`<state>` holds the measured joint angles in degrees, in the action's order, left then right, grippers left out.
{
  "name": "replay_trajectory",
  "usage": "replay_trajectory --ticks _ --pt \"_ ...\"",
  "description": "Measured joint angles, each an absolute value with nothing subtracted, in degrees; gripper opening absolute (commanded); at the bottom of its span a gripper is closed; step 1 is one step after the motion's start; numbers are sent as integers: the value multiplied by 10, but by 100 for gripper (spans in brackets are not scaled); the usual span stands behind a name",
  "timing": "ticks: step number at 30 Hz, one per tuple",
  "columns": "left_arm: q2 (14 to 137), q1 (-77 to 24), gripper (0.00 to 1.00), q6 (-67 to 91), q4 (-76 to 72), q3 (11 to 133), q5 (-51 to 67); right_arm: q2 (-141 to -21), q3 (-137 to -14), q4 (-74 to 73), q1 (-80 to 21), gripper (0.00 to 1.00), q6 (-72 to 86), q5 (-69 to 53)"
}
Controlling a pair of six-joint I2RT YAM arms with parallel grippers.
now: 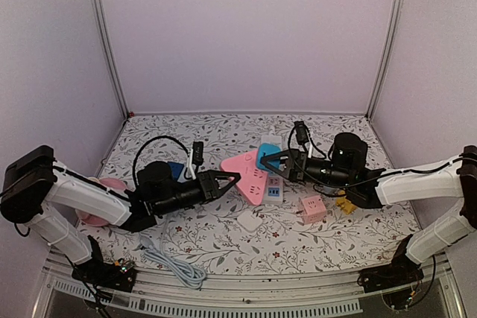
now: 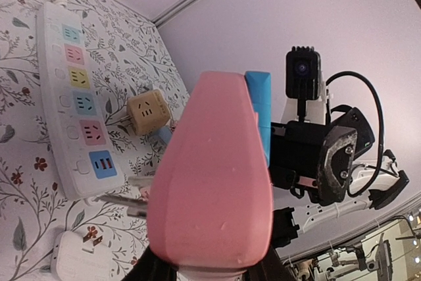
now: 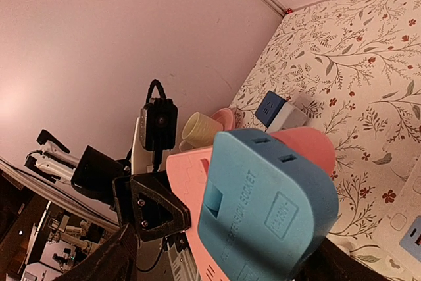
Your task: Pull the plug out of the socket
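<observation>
Quick count: one pink socket (image 1: 252, 175), one blue plug (image 1: 267, 156), one white power strip (image 2: 66, 97). Three adapters: pink cube (image 1: 313, 208), yellow cube (image 1: 345, 203), blue cube (image 3: 271, 106), plus one flat white adapter (image 1: 250, 220) and one white cable (image 1: 175, 264).

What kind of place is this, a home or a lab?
Probably a robot lab booth: blank walls, metal posts, left claw gripping a pink socket, right claw closing on a blue plug.

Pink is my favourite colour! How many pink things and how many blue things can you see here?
Pink: 3 (socket, cube adapter, dish)
Blue: 2 (plug, blue cube)
Total: 5
</observation>
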<state>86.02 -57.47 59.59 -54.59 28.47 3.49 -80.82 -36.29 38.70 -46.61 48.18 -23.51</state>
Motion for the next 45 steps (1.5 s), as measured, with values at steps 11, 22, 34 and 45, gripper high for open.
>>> replay_trajectory --ticks 11,22,34,45 --pt "864 -577 0 595 -550 289 40 -801 -331 418 -448 54 515 -242" --pt "879 -578 0 595 -550 295 41 -779 -326 432 -445 41 532 -243" --pt "881 -583 0 586 -549 299 41 -790 -326 438 -444 31 538 -249" --pt "881 -583 0 582 -549 299 39 -800 -326 440 -441 5 556 -260"
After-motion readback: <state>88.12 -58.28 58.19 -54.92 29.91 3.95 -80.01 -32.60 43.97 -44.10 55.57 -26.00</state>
